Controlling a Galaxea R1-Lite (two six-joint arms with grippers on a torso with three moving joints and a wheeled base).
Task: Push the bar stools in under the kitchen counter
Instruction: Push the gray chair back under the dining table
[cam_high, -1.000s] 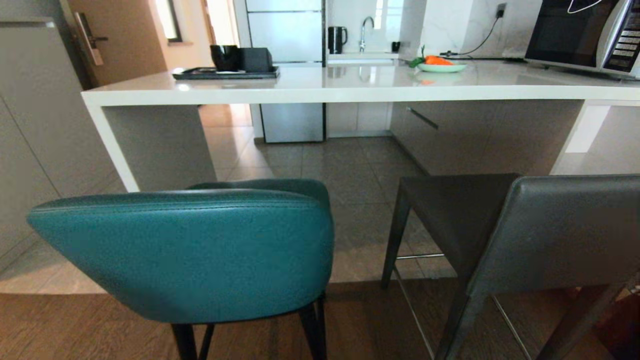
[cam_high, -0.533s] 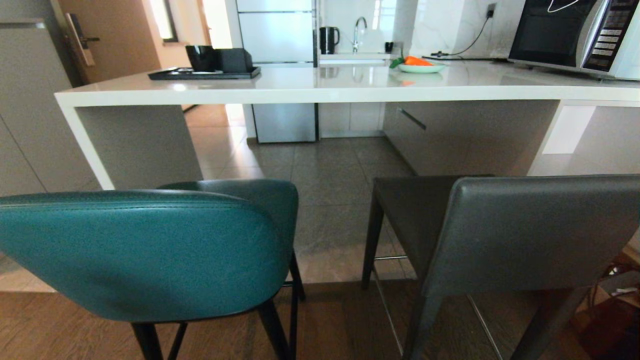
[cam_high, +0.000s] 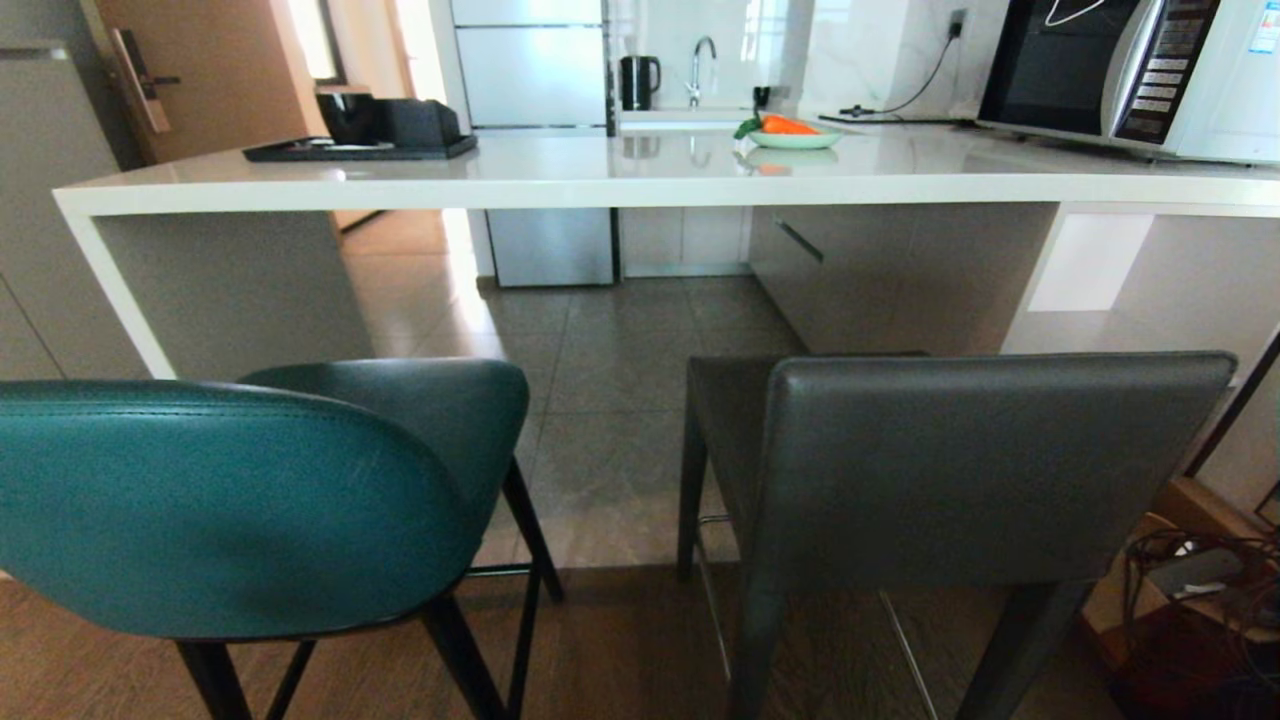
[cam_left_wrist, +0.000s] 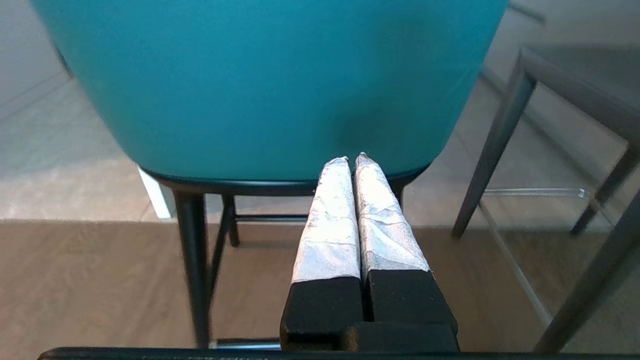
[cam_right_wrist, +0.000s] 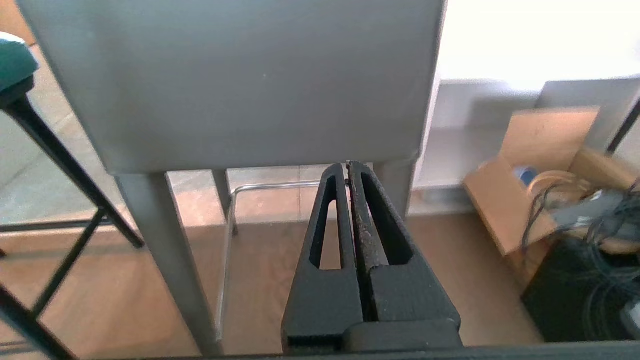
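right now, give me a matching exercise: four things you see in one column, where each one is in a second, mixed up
Things:
1. teal stool
2. dark grey stool
3. microwave
4. black tray

Places:
a. counter top, left end
b. on the floor, right
c. counter top, right end
d. on the floor, left

Pairs: 1-d, 2-b, 3-c, 4-a

A home kitchen: stone counter (cam_high: 600, 185), microwave (cam_high: 1120, 75), kettle (cam_high: 637, 82), sink tap (cam_high: 703, 60), fridge (cam_high: 530, 140).
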